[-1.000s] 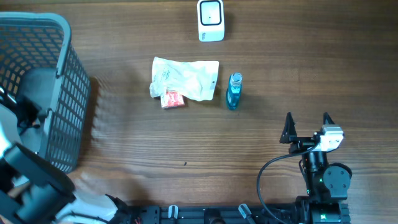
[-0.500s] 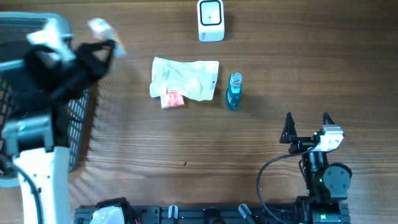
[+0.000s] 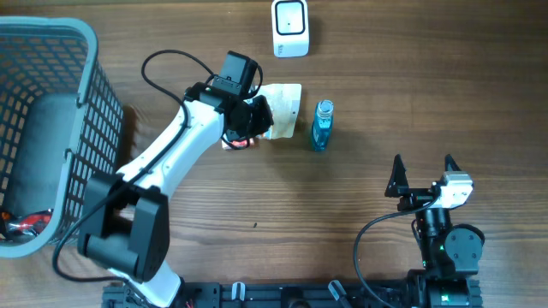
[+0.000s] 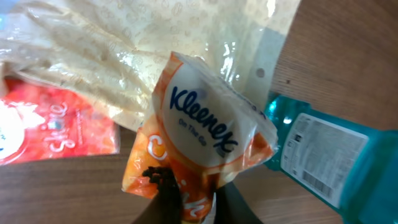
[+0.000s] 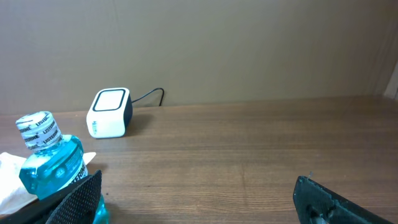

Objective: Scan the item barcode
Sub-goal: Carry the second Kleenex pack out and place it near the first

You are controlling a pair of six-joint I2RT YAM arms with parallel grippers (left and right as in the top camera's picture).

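Observation:
An orange and white Kleenex tissue pack (image 4: 205, 118) sits pinched between the fingers of my left gripper (image 4: 202, 205), whose jaws stand narrow around its lower end. In the overhead view my left gripper (image 3: 257, 115) hangs over the white plastic bag (image 3: 282, 103), just left of the blue mouthwash bottle (image 3: 322, 125). The white barcode scanner (image 3: 290, 27) stands at the table's far edge, beyond the bag. My right gripper (image 3: 422, 171) rests open near the front right, holding nothing. The pack's barcode is not visible.
A grey mesh basket (image 3: 86, 34) stands at the left, with a small red item (image 3: 26, 222) inside. A red packet (image 3: 235, 139) lies under the bag's edge. The bottle (image 5: 50, 162) and scanner (image 5: 111, 112) lie ahead of the right gripper (image 5: 199, 205).
My left arm has swung from the basket across to the middle of the table, carrying the tissue pack over the white bag. The right arm has not moved.

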